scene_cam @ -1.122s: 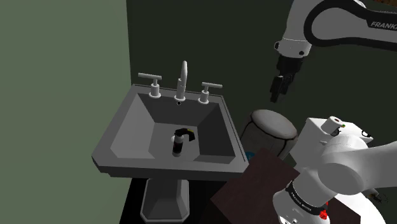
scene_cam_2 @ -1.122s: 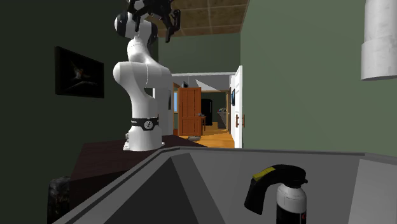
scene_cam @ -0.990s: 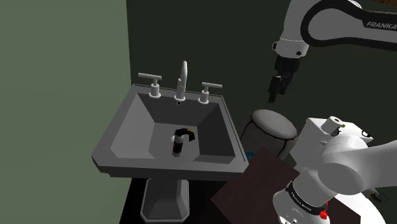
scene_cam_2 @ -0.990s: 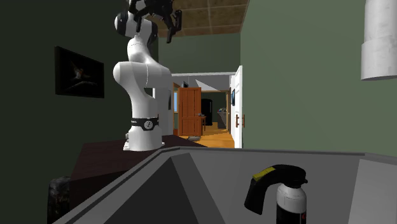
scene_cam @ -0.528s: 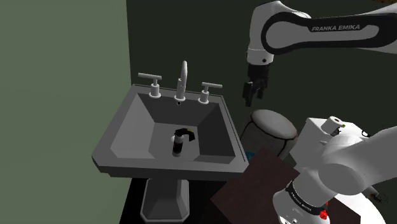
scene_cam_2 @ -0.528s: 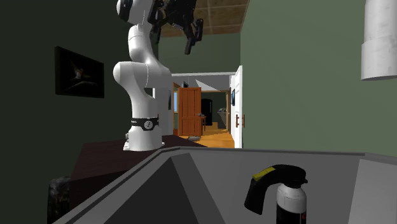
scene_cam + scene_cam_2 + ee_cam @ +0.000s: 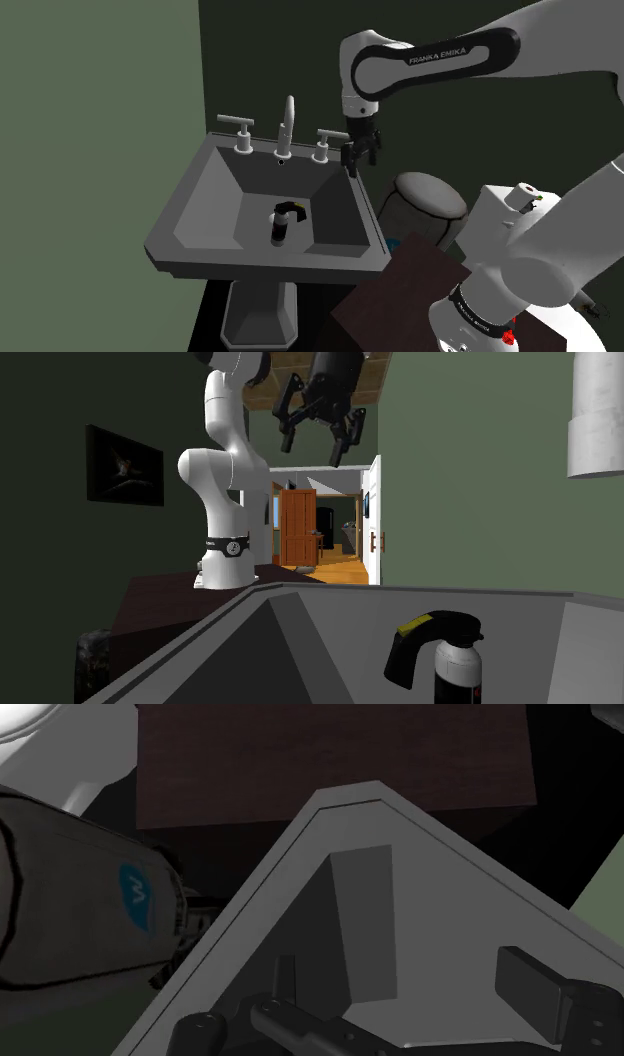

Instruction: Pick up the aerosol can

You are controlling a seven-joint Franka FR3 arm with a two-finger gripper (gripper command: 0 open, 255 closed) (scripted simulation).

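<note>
The aerosol can (image 7: 282, 222) is white and black with a black trigger cap bearing a yellow mark. It stands upright on the floor of the grey sink basin (image 7: 195, 215). It also rises at the second exterior view's lower right, as the can (image 7: 446, 660). My gripper (image 7: 358, 161) hangs above the sink's back right corner, beside the right tap handle (image 7: 326, 141). It is well above the can and off to the shoulder view's right of it. In the second exterior view the gripper (image 7: 311, 452) points down, open, with nothing between its fingers. The wrist view looks past a black finger (image 7: 533, 990) onto a sink corner (image 7: 400, 829).
A faucet (image 7: 287, 125) and a left handle (image 7: 238, 129) stand on the sink's back rim. A round grey bin (image 7: 428, 199) sits between the sink and my dark brown stand (image 7: 400, 295). Green walls close in behind and left. A doorway (image 7: 320, 527) opens far behind the arm.
The arm has swung toward the shoulder view's left and come lower, from over the bin to the sink's back right corner. The gripper stays open. The can has not moved.
</note>
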